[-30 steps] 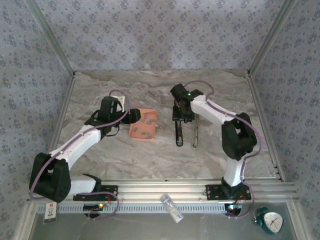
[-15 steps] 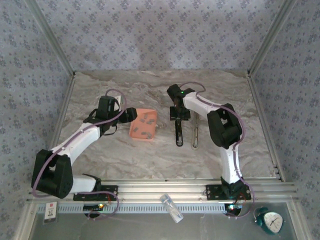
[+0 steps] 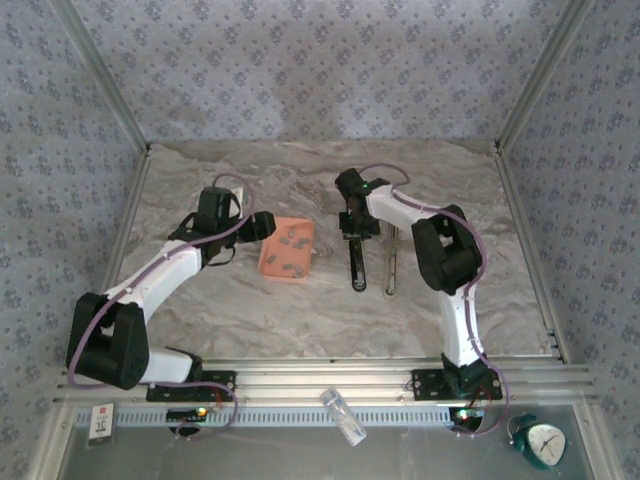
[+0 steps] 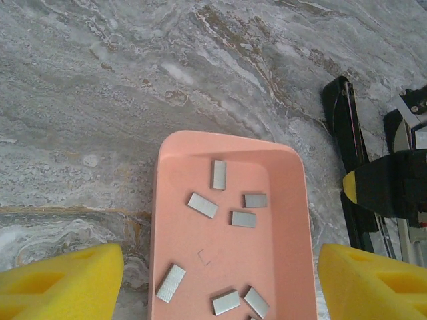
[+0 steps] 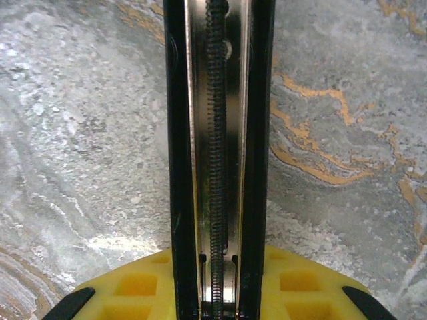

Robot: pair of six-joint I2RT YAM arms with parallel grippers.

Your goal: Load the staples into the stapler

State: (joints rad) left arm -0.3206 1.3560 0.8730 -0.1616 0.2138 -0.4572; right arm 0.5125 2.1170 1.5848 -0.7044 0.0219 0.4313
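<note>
Top view: the left gripper (image 3: 262, 226) hangs with its jaws spread at the left edge of a salmon-orange tray (image 3: 270, 262). The tray lies on the marble-patterned table (image 3: 300, 320). The staples (image 3: 291, 250) are small grey strips scattered inside the tray, just right of this gripper. The right gripper (image 3: 357, 228) sits around the middle of the stapler (image 3: 357, 265). The stapler lies open and runs on past the gripper towards the arm bases. A separate silver thing (image 3: 390, 265) lies alongside, just right of the gripper. The tray is near this gripper's left side, not touching the stapler.

Left wrist view: the yellow fingers (image 4: 63, 280) of the left gripper (image 4: 217, 273) stand wide apart and hold nothing. The tray (image 4: 227, 143) lies below and between them, reaching out ahead. The staples (image 4: 243, 219) lie loose on the tray floor, some ahead of the fingertips and some between them. One thin single staple (image 4: 205, 257) lies among them. Ahead and to the right lies the black stapler (image 4: 343, 127), with the right gripper (image 4: 390, 193) on it.

Right wrist view: the right gripper (image 5: 217, 297) is pressed together on the stapler (image 5: 217, 100). Its yellow fingers (image 5: 133, 287) bear against the two black side walls. The open metal channel, with a coiled spring down its middle, runs straight ahead from between the fingers. It holds no staples that I can see.
</note>
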